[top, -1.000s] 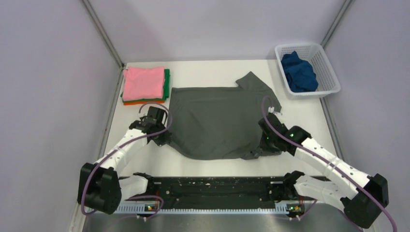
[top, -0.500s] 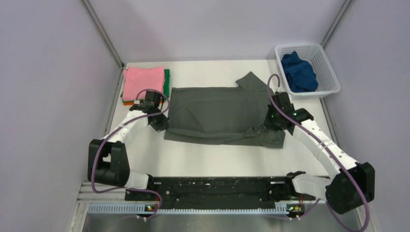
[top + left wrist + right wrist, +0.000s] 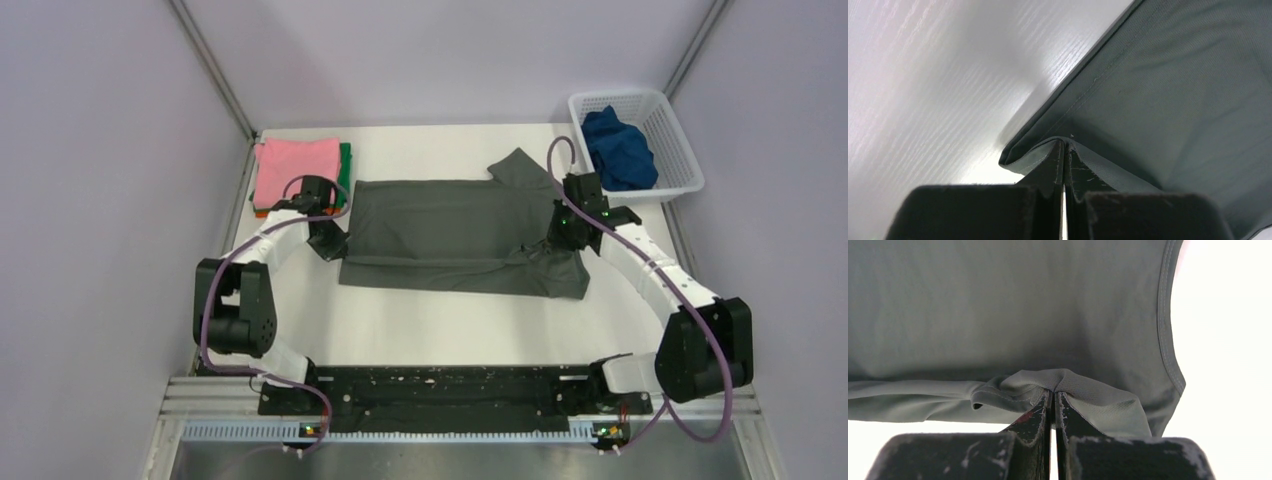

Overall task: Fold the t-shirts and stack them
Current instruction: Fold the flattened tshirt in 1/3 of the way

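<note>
Top external view: the dark grey t-shirt [image 3: 450,215] is caught half-folded on the counter [image 3: 440,330], its hem corner and shoulder pinched tight by left hand [image 3: 330,247] and right hand [image 3: 553,243], with a folded stack [image 3: 297,170] done beside it and a dark blue t-shirt [image 3: 617,150] left waiting in the basket [image 3: 683,160].

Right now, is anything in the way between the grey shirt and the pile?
No, nothing I can see. The grey shirt lies right beside the pile. Only the left pincer, shut on the shirt's corner, is near the gap.
</note>
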You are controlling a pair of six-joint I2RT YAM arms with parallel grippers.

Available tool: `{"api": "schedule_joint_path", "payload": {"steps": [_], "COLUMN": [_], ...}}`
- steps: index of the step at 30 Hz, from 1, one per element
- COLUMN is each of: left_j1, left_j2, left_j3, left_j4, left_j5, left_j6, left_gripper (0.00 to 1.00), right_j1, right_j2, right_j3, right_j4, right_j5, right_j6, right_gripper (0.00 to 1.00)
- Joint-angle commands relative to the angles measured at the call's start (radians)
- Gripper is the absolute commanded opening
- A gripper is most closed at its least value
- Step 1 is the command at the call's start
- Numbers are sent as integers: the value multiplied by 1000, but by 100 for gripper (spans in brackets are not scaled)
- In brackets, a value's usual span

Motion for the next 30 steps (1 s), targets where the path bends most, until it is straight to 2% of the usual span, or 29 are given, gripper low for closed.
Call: {"api": "schedule_joint_path", "payload": {"steps": [1,7,8,9,10,11,13,14,15,16,19,24,30], "left_j1": [11,13,15,18,22,26,28,28,27,27,25,-20,-94], "left_j2": [44,105,113,122,131,139,136,123,101,74,-22,-134,-130], "left_j3": [51,73,75,80,95,107,169,189,196,192,130,-26,-80], "left_j4": [23,47,56,67,75,71,25,0,-11,-14,12,147,158], "left_j5": [-7,-39,-47,-46,-41,-38,-43,-52,-61,-65,-19,165,156], "left_j6": [15,3,-5,-10,-9,-7,-1,-1,5,8,23,58,69], "left_gripper": [0,0,3,11,22,36,55,71,95,98,99,99,99], "right_j1": [-18,-30,-31,-34,-38,-41,-50,-51,-51,-50,-51,-30,56], "right_j2": [55,209,235,266,300,335,397,412,413,400,305,168,151], "right_j3": [79,140,142,146,162,193,267,299,314,303,185,-58,-135], "right_j4": [114,189,223,273,306,318,310,282,268,270,331,465,504], "right_j5": [-33,-66,-61,-52,-30,5,19,17,4,-15,-119,-402,-388], "right_j6": [-116,-143,-131,-125,-111,-94,-77,-71,-69,-68,-58,-10,4], "right_gripper": [0,0,0,2,11,24,45,53,64,74,97,99,99]}}
